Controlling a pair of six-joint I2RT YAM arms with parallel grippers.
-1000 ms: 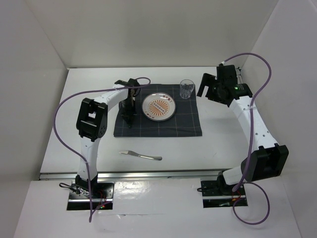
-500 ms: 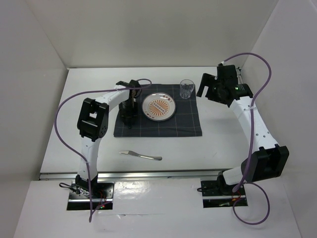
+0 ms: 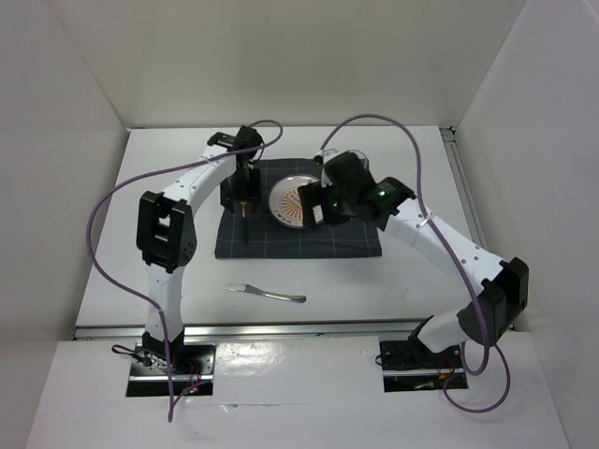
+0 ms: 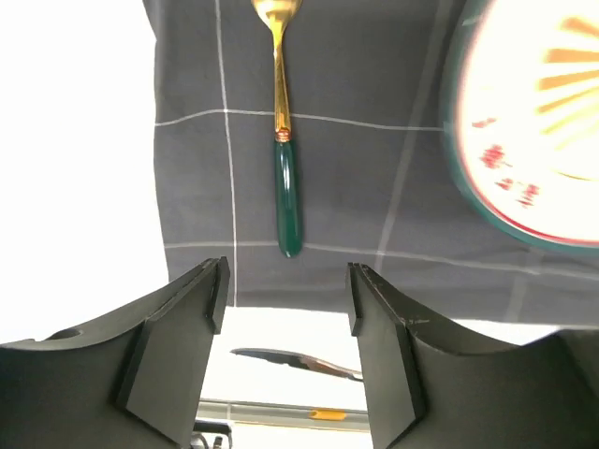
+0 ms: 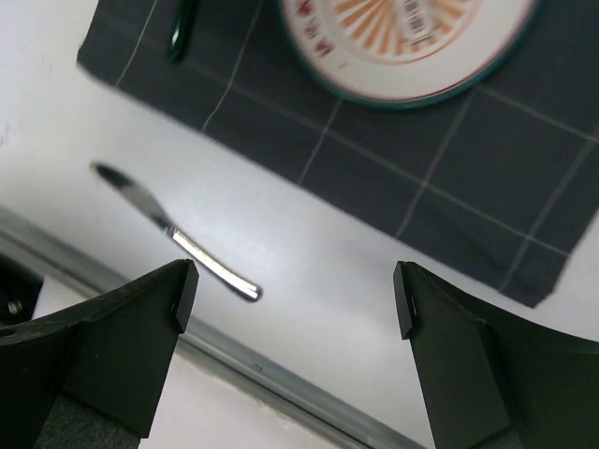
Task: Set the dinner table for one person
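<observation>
The dinner table (image 3: 140, 243) is the white surface. A dark grey grid cloth (image 3: 351, 236) lies on it with an orange-patterned plate (image 3: 288, 198) in the middle, also in the left wrist view (image 4: 533, 112) and the right wrist view (image 5: 402, 37). A fork with a gold head and green handle (image 4: 286, 201) (image 3: 243, 224) lies on the cloth left of the plate. A silver knife (image 3: 268, 294) lies on the table in front of the cloth (image 5: 173, 245). My left gripper (image 3: 241, 195) is open and empty above the fork (image 4: 285, 299). My right gripper (image 3: 314, 208) is open and empty over the plate's right side (image 5: 295, 299).
The right arm covers the cloth's back right corner, where the drinking glass stands; the glass is partly hidden. White walls close in the table on three sides. A metal rail (image 3: 281, 327) runs along the near edge.
My right arm has swung from the back right, beside the glass, to over the plate. My left gripper has drawn back from the cloth, and the fork now shows lying there.
</observation>
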